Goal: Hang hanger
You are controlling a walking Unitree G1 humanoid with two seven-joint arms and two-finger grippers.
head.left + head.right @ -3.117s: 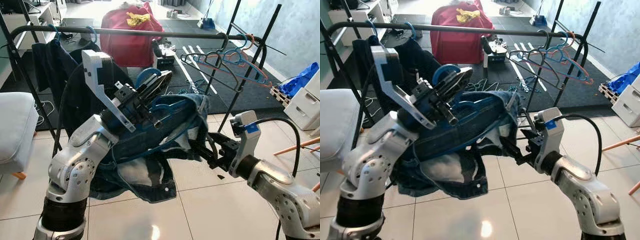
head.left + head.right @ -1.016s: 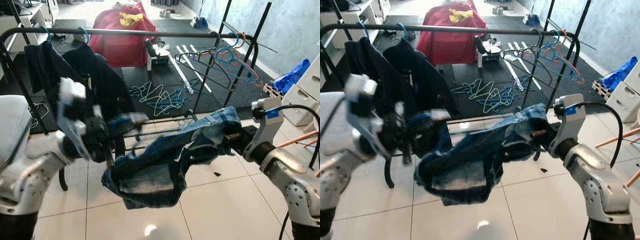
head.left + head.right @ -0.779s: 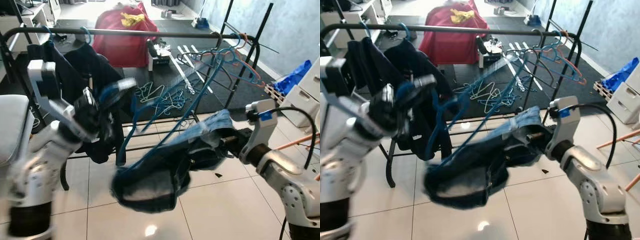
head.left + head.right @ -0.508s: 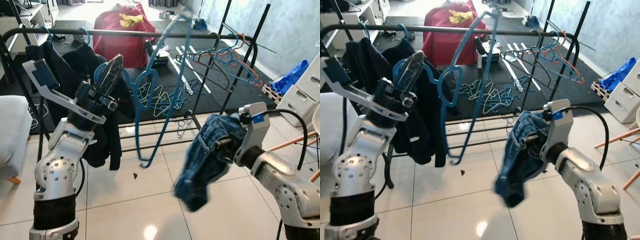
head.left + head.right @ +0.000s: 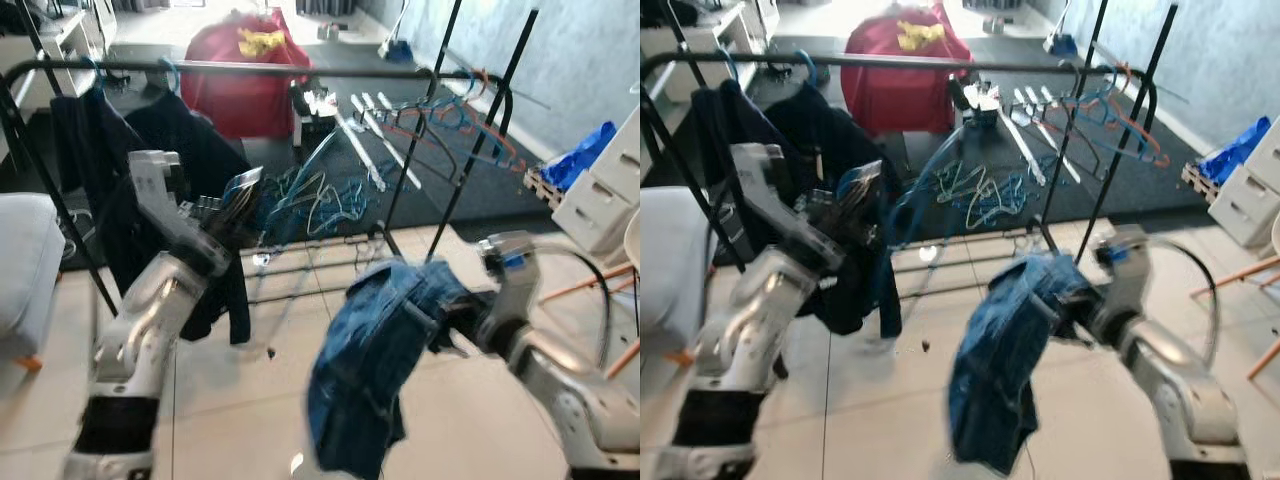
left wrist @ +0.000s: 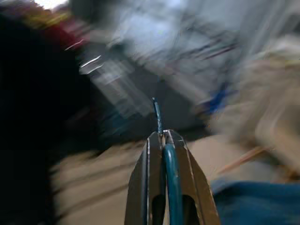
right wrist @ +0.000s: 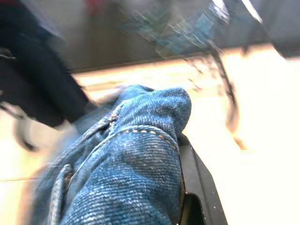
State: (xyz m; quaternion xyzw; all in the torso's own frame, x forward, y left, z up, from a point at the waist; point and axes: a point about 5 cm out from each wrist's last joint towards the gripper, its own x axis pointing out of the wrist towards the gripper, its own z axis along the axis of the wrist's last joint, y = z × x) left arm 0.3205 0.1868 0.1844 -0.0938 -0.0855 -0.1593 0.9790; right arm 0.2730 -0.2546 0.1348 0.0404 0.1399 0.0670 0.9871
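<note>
The frames are blurred by motion. A black clothes rack (image 5: pixel 300 68) stands across the room in front of the robot, and its top bar runs from left to right. On the left part of the bar hang dark garments (image 5: pixel 140 190). On the right end hang several empty hangers (image 5: pixel 455 125), blue, orange and dark ones. Behind the rack lies a dark mat (image 5: pixel 330 130), and on it a heap of loose hangers (image 5: pixel 975 190) is spread. Further back stands a red bag (image 5: pixel 240 65) with something yellow on top. At the left edge is a pale cushion seat (image 5: pixel 25 260), and at the right edge white drawers (image 5: pixel 600 190) with a blue bag (image 5: pixel 585 160) beside them. The floor (image 5: pixel 240 400) has light tiles. I can read no writing anywhere.

The left gripper (image 5: pixel 240 200) is raised in front of the dark garments, below the top bar. Its fingers (image 6: pixel 143 187) are clenched on the blue hanger (image 6: pixel 171 183), which runs between them in the left wrist view. In the head views the hanger (image 5: pixel 925 190) is only a faint blue streak going from the gripper toward the rack, and it is not on the bar.

The right gripper (image 5: pixel 455 315) is lower, at the right, over the tiles. Its fingers (image 7: pixel 199 183) grasp the denim jeans (image 5: pixel 370 370), which hang down in a bundle between the two arms, apart from the hanger. The jeans hide most of the fingers.
</note>
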